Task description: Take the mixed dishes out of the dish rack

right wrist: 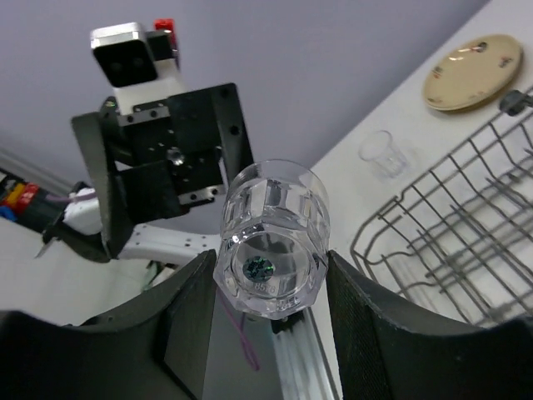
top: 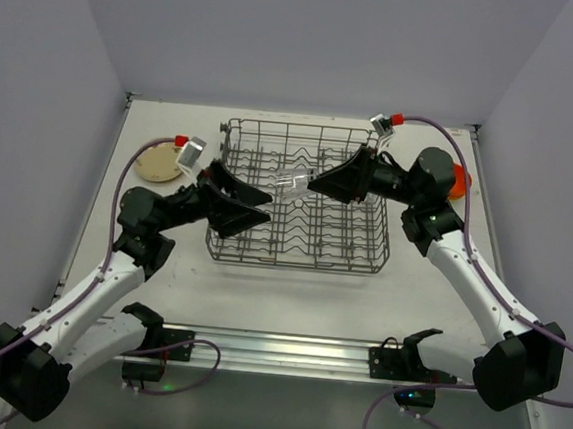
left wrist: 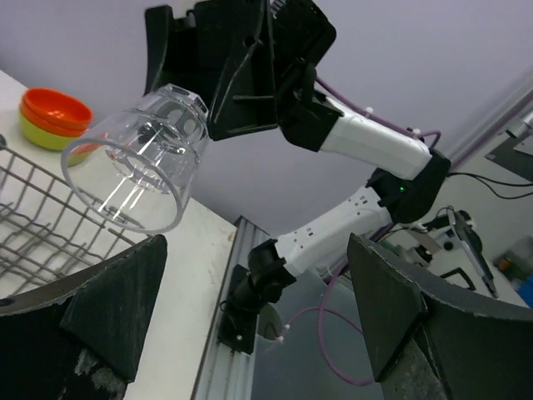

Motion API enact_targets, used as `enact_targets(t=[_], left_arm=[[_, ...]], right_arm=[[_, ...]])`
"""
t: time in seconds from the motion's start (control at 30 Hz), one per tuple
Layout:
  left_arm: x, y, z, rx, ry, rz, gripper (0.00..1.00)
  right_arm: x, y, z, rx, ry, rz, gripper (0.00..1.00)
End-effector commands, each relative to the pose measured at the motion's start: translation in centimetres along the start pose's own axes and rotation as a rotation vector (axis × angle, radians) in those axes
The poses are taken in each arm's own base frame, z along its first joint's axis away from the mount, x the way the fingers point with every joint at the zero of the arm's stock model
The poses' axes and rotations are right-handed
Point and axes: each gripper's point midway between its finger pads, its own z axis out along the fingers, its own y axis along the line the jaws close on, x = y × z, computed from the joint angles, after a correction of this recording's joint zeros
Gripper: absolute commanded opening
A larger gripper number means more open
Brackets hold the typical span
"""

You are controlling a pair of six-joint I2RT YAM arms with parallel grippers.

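Observation:
The grey wire dish rack stands mid-table and looks empty of dishes. My right gripper is shut on a small clear glass and holds it on its side above the rack. In the right wrist view the glass sits base-first between the pads. My left gripper is open and empty, facing the glass's mouth from the left. In the left wrist view the glass hangs beyond my open left gripper.
A beige plate lies left of the rack, also in the right wrist view, with another clear glass near it. An orange bowl stacked on a yellow-green bowl sits right of the rack.

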Motion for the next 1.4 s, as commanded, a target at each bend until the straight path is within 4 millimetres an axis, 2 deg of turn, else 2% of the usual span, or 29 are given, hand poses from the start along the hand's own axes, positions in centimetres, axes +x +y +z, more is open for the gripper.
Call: enact_targets(t=[0.0, 0.13, 0.2, 0.3, 0.33, 0.4, 0.53, 0.6, 0.7, 0.77, 0.8, 0.83, 0.87, 0.9, 0.93, 0.97, 1.0, 1.03, 1.07, 1.1, 1.13, 1.17, 1.23, 1.27, 1.3, 1.37], left_arm=[[-1.3, -2.8, 1.7, 0.112, -0.034, 0.019, 0.92], [-1.4, -2.8, 3.0, 0.119, -0.029, 0.01, 0.84], [-1.5, -2.4, 3.4, 0.109, -0.035, 0.006, 0.77], [-1.7, -2.2, 3.6, 0.105, -0.042, 0.011, 0.73], [-1.8, -2.2, 3.7, 0.104, -0.045, 0.013, 0.66], [-2.1, -2.1, 3.8, 0.099, -0.054, 0.026, 0.62], [-2.5, -1.9, 4.2, 0.089, -0.061, 0.032, 0.36], [-2.5, -1.6, 4.5, 0.084, -0.062, 0.03, 0.26], [-2.3, -1.3, 4.8, 0.079, -0.057, 0.022, 0.01], [-2.1, -1.1, 5.0, 0.072, -0.05, 0.016, 0.0], [-2.4, -1.1, 5.1, 0.064, -0.055, 0.034, 0.0], [-2.0, -0.1, 5.1, 0.01, -0.033, 0.012, 0.0], [-2.0, 0.3, 4.9, -0.038, -0.025, 0.023, 0.0], [-4.4, 0.8, 5.1, -0.123, -0.079, 0.133, 0.0], [-3.1, 3.7, 4.0, -0.299, -0.012, 0.089, 0.0], [-4.7, 5.7, 2.7, -0.459, -0.055, 0.181, 0.0], [-7.0, 5.4, 1.9, -0.555, -0.086, 0.227, 0.0], [-5.7, 7.7, -0.8, -0.747, -0.013, 0.194, 0.0], [-9.5, 8.8, -3.5, -0.977, -0.106, 0.251, 0.0], [-9.8, 10.1, -5.7, -1.131, -0.097, 0.251, 0.0], [-8.1, 11.6, -10.1, -1.355, 0.006, 0.221, 0.0], [-9.2, 14.0, -14.4, -1.585, -0.004, 0.201, 0.0], [-9.9, 16.1, -19.0, -1.69, 0.018, 0.136, 0.0], [-11.6, 16.9, -24.6, -1.801, -0.076, 0.063, 0.0], [-10.5, 18.0, -26.3, -1.78, -0.053, -0.004, 0.0], [-11.0, 18.6, -30.9, -1.907, -0.144, -0.083, 0.0]], right_arm=[[-0.8, 4.4, -0.2, -0.228, 0.009, -0.074, 0.22], [-0.4, 4.3, -0.1, -0.25, 0.023, -0.06, 0.22], [-0.2, 4.5, -0.3, -0.273, 0.031, -0.074, 0.22], [0.0, 4.4, -0.3, -0.278, 0.037, -0.064, 0.22], [0.1, 4.3, -0.3, -0.277, 0.039, -0.061, 0.22], [0.3, 4.2, -0.2, -0.284, 0.046, -0.063, 0.22], [0.7, 4.0, -0.1, -0.294, 0.051, -0.044, 0.22], [0.8, 4.2, 0.0, -0.304, 0.055, -0.048, 0.22], [1.1, 4.2, 0.2, -0.312, 0.062, -0.045, 0.22], [1.3, 4.2, 0.3, -0.317, 0.067, -0.045, 0.25], [1.3, 4.3, 0.2, -0.325, 0.066, -0.055, 0.31], [1.4, 4.3, 0.1, -0.327, 0.07, -0.059, 0.43], [1.5, 4.0, 0.1, -0.316, 0.067, -0.054, 0.96], [1.6, 3.4, 0.0, -0.286, 0.068, -0.024, 0.99], [1.0, 2.4, -0.2, -0.242, 0.049, -0.043, 0.99], [0.0, 1.0, -0.1, -0.16, 0.004, -0.026, 0.99], [1.1, -1.8, -0.5, -0.005, 0.03, 0.004, 0.99], [-0.5, -2.8, -0.9, 0.111, -0.012, -0.032, 0.99], [-0.2, -7.2, -2.4, 0.392, -0.047, 0.028, 0.99], [-0.5, -7.7, -3.4, 0.465, -0.055, -0.012, 0.99], [-0.8, -8.2, -4.1, 0.511, -0.058, -0.063, 0.99], [-0.6, -8.5, -4.7, 0.543, -0.053, -0.083, 0.99], [0.0, -8.7, -5.7, 0.588, -0.039, -0.112, 0.99], [0.1, -8.7, -6.0, 0.599, -0.035, -0.118, 0.99], [0.5, -9.1, -6.5, 0.629, -0.023, -0.117, 0.99], [0.6, -9.6, -7.1, 0.674, -0.024, -0.12, 0.99]])
